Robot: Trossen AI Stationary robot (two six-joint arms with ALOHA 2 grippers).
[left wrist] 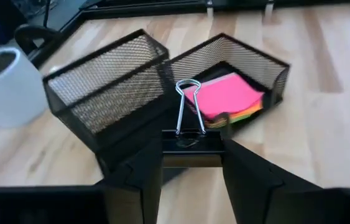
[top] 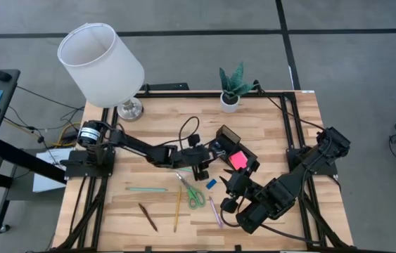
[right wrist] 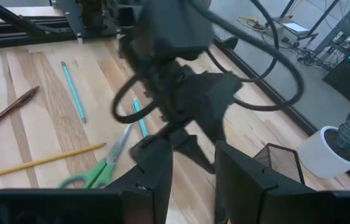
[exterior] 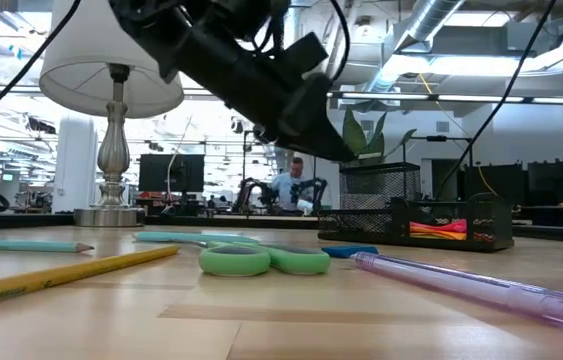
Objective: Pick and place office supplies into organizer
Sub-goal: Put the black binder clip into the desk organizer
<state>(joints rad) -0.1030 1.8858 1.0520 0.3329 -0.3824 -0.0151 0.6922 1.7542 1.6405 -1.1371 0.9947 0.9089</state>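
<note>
My left gripper (top: 201, 167) is shut on a small black clip (left wrist: 190, 142) and hovers just left of the black mesh organizer (top: 234, 149), whose low tray holds a pink sticky-note pad (left wrist: 224, 94). On the table lie green-handled scissors (top: 193, 191), a blue eraser (top: 211, 183), a teal pencil (top: 147, 189), a brown pen (top: 148, 217), a yellow pencil (top: 177, 211) and a purple pen (top: 215, 211). My right gripper (top: 231, 185) hangs open above the table near the eraser, with nothing between its fingers. My left gripper pinches the clip's black body (left wrist: 190, 146) between its two fingers. The clip's silver wire handles (left wrist: 189, 106) stick out ahead of the fingertips toward the organizer. The fingers slant down, coming from the table's left. The low view shows the gripper raised above the tabletop.
A white-shaded lamp (top: 103, 63) stands at the far left corner and a white pot with a green plant (top: 231, 91) at the far edge. Black frame rails run along the table's sides. Bare wood lies at the near left.
</note>
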